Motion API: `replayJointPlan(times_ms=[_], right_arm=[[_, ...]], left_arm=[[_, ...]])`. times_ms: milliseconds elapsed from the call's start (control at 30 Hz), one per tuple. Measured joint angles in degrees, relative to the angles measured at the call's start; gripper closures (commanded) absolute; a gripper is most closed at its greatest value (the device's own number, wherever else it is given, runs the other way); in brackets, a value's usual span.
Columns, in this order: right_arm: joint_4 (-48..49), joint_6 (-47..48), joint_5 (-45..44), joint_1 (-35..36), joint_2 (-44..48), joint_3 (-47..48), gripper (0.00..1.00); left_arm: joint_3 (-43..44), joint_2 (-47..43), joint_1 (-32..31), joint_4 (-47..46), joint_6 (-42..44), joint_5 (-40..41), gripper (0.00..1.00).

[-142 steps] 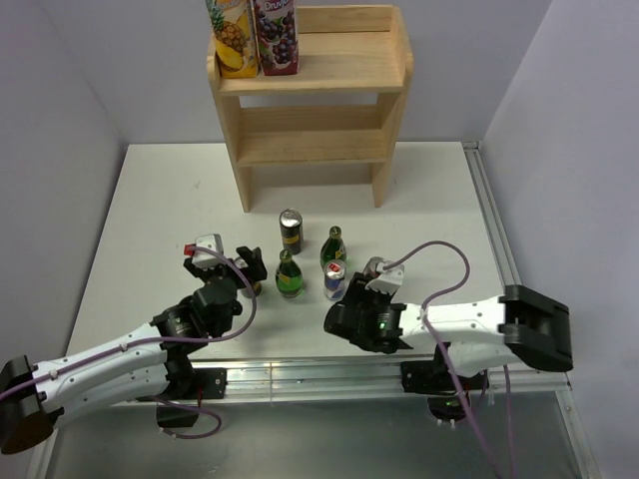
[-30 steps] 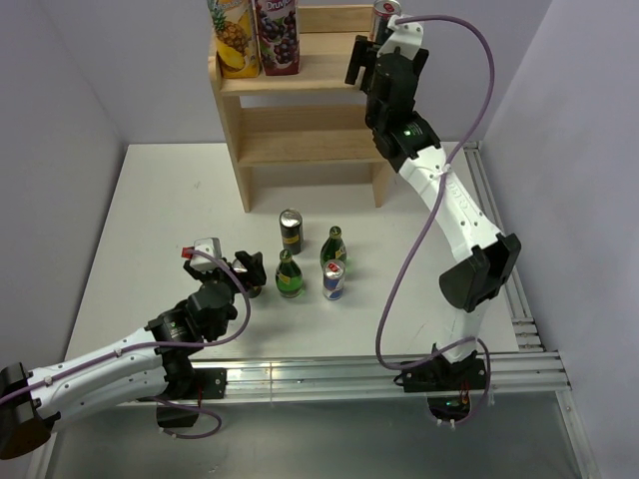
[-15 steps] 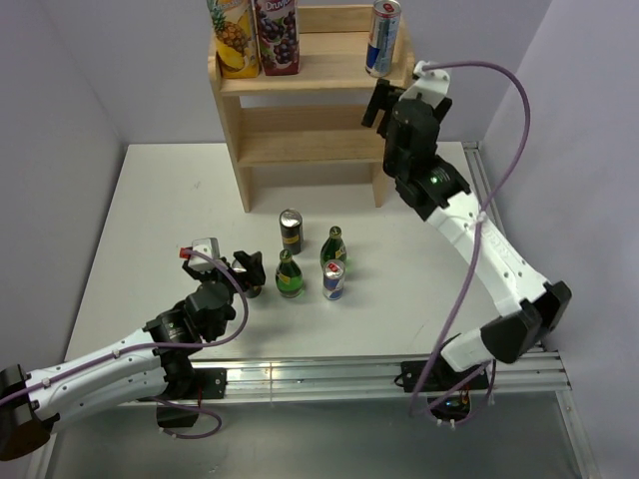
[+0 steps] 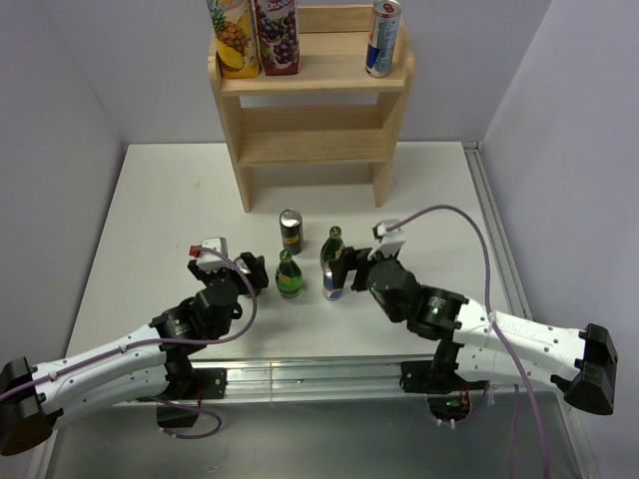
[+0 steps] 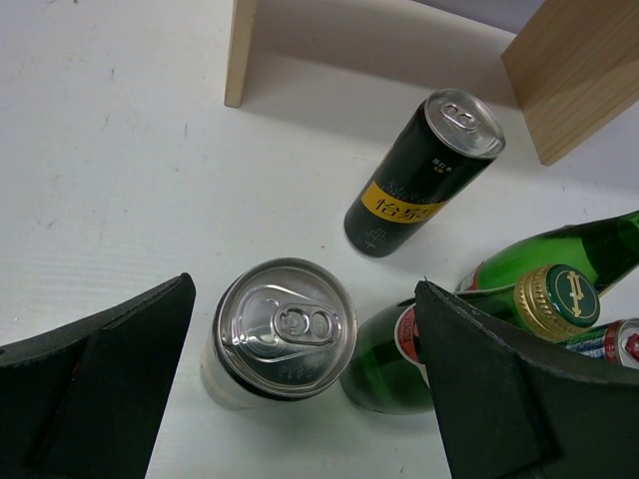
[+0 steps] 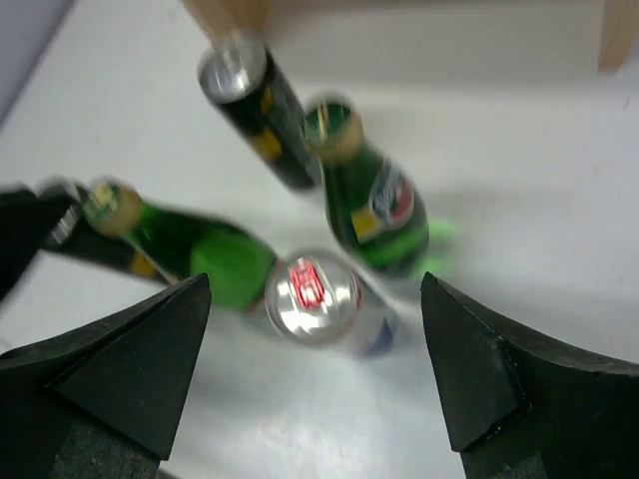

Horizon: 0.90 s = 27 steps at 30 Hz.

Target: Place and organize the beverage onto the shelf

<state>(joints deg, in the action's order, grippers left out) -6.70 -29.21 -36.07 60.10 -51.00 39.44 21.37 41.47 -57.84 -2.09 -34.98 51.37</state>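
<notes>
pale natural wood for the shelf (image 4: 310, 82): 2 stepped tiers, solid side panels, low raised edges, far taller than any can. set at the far side of the table (image 4: 160, 200), near the back wall. on its top tier, 2 cartons (image 4: 255, 35) side by side at the left end and a blue can (image 4: 381, 38) upright at the right end.

in front of its legs, on the table, an upright cluster: black can (image 4: 290, 231) nearest the shelf, 2 green bottles (image 4: 289, 274) in front of it, red-top can (image 4: 333, 282) just beside the right-hand bottle.

well apart from both grippers, that shelf, with the cluster in between.

left gripper (image 4: 246, 270) low at the cluster's left edge, jaws spread wide, gripping nothing. in the left wrist view, a silver can (image 5: 285, 334) upright in the gap, close beside the finger at that view's left, clear of the other; beyond it the black can and 2 shelf legs along the top.

right gripper (image 4: 344, 266) low at the cluster's right edge, likewise spread and empty. in its blurred wrist view, the red-top can seen in the middle of the gap, clear of both fingers, with bottles and black can beyond and a shelf leg in the top right corner.
</notes>
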Motion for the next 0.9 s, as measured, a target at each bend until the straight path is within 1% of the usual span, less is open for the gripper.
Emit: replayJointPlan(times_ms=[100, 333, 467, 567, 667, 900], right_arm=[[0.3, -4.8, 0.6, 3.0, 2.2, -7.2, 0.07], [1.6, -13.4, 0.1, 7.9, 4.4, -15.9, 0.07], [3.7, -16.8, 0.1, 8.4, 5.9, -20.5, 0.07], [6.6, -18.0, 0.1, 8.4, 4.9, -23.3, 0.07], [10.5, -18.4, -0.2, 8.4, 0.1, -24.5, 0.07], [21.6, -16.9, -0.4, 8.4, -17.6, -23.1, 0.07]], left_arm=[[0.7, 0.7, 0.0, 0.6, 0.0, 0.0, 0.01], [3.8, 2.2, 0.0, 1.5, 0.0, 0.6, 0.01], [4.5, 2.3, 0.0, 1.5, 0.0, 0.6, 0.01], [4.5, 2.3, 0.0, 1.5, 0.0, 0.6, 0.01], [4.6, 2.3, 0.0, 1.5, 0.0, 0.5, 0.01], [4.7, 2.3, 0.0, 1.5, 0.3, 0.5, 0.01]])
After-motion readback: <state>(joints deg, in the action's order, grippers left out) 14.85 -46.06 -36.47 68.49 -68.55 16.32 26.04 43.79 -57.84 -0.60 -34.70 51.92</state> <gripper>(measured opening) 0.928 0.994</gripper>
